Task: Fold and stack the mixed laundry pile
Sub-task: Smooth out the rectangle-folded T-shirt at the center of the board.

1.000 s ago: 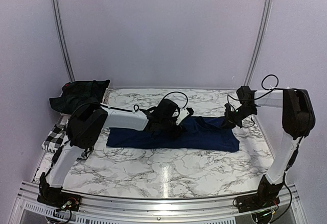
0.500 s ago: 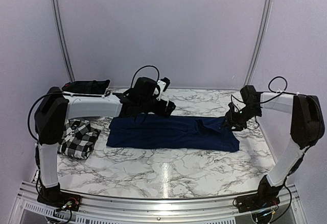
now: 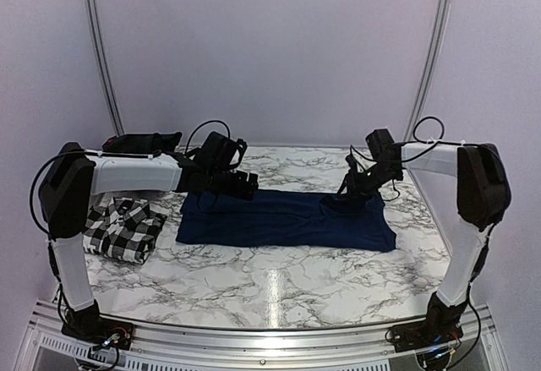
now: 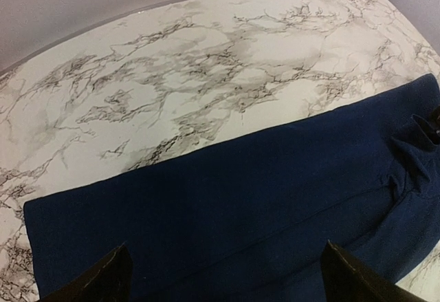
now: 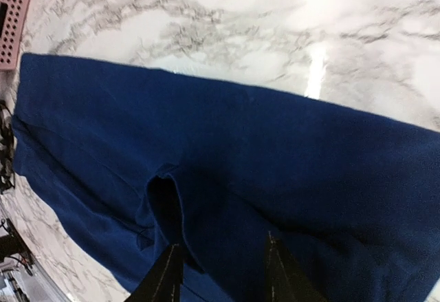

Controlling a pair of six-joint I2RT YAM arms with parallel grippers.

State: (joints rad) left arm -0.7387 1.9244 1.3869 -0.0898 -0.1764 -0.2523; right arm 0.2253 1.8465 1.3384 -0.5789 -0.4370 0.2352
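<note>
The navy blue T-shirt (image 3: 287, 223) lies folded into a long strip across the middle of the marble table (image 3: 270, 291). My left gripper (image 3: 248, 188) hovers over its back left part, jaws wide open and empty above the navy cloth (image 4: 240, 199). My right gripper (image 3: 347, 193) is low over the shirt's back right part, jaws partly open. A raised fold of the navy cloth (image 5: 165, 199) sits between its fingers. The black-and-white check shirt (image 3: 122, 227) lies folded at the left edge. The dark green plaid garment (image 3: 139, 144) sits at the back left corner.
Bare marble (image 4: 206, 61) stretches behind the T-shirt up to the back wall. Curved frame posts (image 3: 100, 50) rise at both back corners. A metal rail (image 3: 254, 346) with both arm bases runs along the near edge.
My left gripper opened wide and moved from the shirt's middle to its back left part, uncovering the check shirt. My right gripper opened and moved inward from the shirt's right end.
</note>
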